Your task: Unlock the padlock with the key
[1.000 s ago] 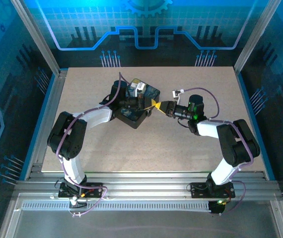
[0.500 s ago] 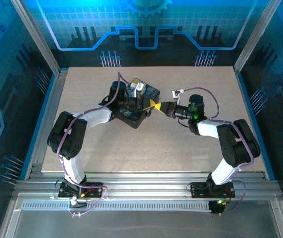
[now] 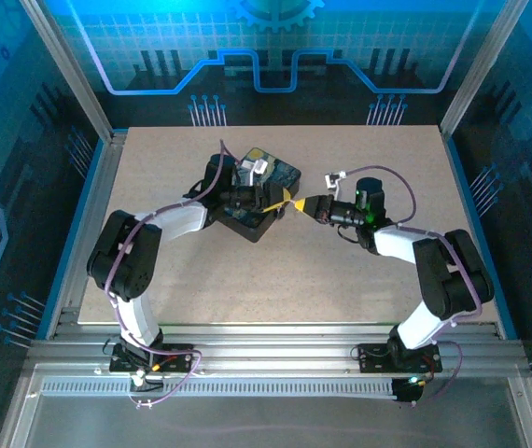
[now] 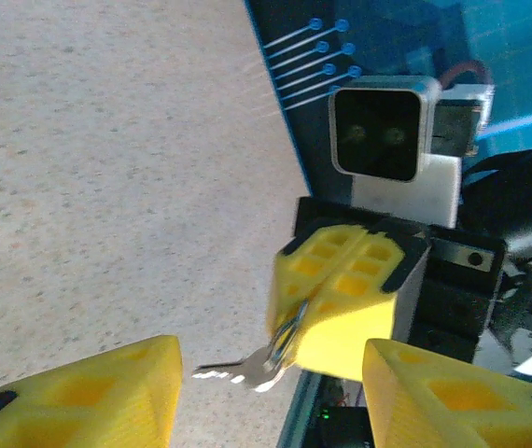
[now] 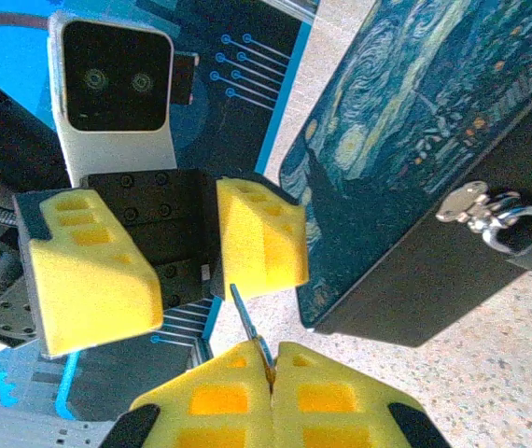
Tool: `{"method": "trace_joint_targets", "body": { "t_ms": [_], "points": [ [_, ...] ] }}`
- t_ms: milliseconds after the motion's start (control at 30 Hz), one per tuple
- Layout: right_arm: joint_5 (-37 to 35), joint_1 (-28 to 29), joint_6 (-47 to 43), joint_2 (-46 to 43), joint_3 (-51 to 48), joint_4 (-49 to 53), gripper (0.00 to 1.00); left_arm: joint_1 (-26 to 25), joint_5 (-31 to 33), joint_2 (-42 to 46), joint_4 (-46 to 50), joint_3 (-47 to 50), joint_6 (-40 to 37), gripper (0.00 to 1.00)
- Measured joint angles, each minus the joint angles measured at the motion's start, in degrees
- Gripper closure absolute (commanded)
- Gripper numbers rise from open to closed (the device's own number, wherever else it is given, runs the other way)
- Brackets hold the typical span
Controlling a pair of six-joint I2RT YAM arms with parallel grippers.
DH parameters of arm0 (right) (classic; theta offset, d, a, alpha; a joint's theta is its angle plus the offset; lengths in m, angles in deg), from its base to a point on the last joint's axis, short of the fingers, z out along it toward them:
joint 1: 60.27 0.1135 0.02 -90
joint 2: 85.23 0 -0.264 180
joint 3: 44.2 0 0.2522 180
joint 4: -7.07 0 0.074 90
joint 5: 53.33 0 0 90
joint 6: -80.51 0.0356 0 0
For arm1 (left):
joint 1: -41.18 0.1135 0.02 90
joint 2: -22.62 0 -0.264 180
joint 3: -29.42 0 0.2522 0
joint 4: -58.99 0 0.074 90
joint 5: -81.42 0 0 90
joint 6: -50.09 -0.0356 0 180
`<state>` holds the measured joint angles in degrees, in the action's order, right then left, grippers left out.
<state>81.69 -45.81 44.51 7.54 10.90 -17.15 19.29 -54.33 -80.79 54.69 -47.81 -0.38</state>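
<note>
Above the speckled beige counter (image 3: pixel 341 280), the thin silvery key (image 5: pixel 247 322) is pinched by the level right tool (image 5: pixel 273 362); the opposing left tool (image 5: pixel 187 254) is spread.

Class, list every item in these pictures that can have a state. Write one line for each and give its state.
key: pinched in the right gripper, blade sticking out free.
right gripper: jaws shut on the key.
left gripper: jaws open, holding nothing.
box: lid down.
padlock: hanging on the box's front, no key in it.
</note>
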Motion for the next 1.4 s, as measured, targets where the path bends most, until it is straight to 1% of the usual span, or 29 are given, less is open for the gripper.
{"method": "trace_joint_targets", "body": {
  "t_ms": [67,167,300,433,500,600,800,900,1033,1133,1233,1300,1400],
  "points": [
    [-0.2,-0.9,-2.1,-1.0,0.0,3.0,1.00,0.0,3.0,1.4,4.4,0.0,-2.0,0.44],
    [-1.3,-2.1,-5.8,-3.0,0.0,8.4,1.00,-0.5,9.8,4.2,13.5,-0.3,-6.1,0.44],
    [-3.1,-3.4,-11.2,-5.2,0.7,17.2,1.00,-4.1,20.1,6.8,25.7,-2.2,-11.6,0.44],
    [-5.4,-4.6,-15.7,-6.4,2.3,24.9,1.00,-9.4,24.0,7.5,31.8,-2.7,-14.1,0.43],
    [-6.2,-5.3,-17.0,-6.9,2.6,27.2,1.00,-11.2,25.3,7.4,34.0,-2.7,-14.4,0.42],
    [-7.3,-6.3,-18.5,-7.6,2.9,30.2,1.00,-12.2,28.2,6.6,36.1,-2.8,-14.5,0.40],
    [-8.6,-6.4,-21.2,-8.8,4.0,35.0,1.00,-11.8,37.6,5.0,39.5,-4.7,-14.4,0.37],
    [-8.7,-6.4,-21.8,-9.8,4.0,36.1,1.00,-10.5,42.4,5.0,40.5,-4.9,-14.2,0.35],
    [-8.7,-6.4,-22.2,-10.5,4.0,37.0,1.00,-7.6,48.9,4.8,41.0,-4.9,-14.0,0.33],
    [-8.6,-6.3,-22.2,-10.7,4.0,37.3,1.00,-5.0,52.1,4.0,40.5,-5.0,-14.0,0.33],
    [-8.7,-6.2,-22.2,-10.8,4.0,37.6,1.00,-3.8,54.6,2.0,39.6,-6.5,-13.6,0.33],
    [-8.7,-6.1,-22.2,-10.9,4.0,37.6,1.00,-4.0,56.0,0.2,38.6,-7.4,-12.2,0.32],
    [-8.9,-5.4,-22.2,-11.0,4.0,37.6,1.00,-5.9,58.5,-3.3,37.0,-8.5,-9.6,0.31]
  ]
}}
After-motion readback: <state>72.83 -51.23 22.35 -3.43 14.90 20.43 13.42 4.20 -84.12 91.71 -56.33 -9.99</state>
